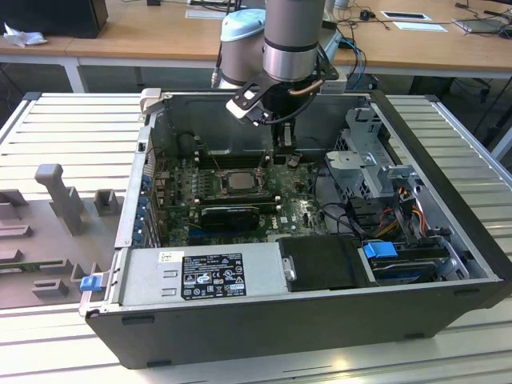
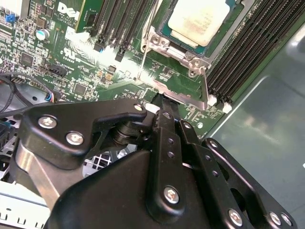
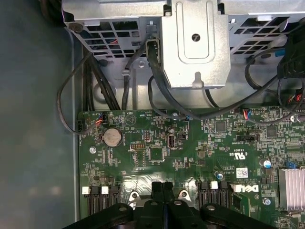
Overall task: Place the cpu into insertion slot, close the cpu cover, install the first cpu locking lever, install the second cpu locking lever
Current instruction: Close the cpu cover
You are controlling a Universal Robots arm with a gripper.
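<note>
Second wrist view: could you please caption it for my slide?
Shut pincer beside the insertion slot, cpu seated inside.

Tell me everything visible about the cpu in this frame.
The cpu is a flat square chip with a pale silver-grey metal top. It lies level in the insertion slot on the green board, with a metal frame along its visible edges. The gripper, fingers shut, is beside the slot, not touching the chip.

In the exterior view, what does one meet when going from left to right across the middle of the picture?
Grey upright plastic fixture → pale silver square cpu → black end effector → silver metal drive cage.
</note>
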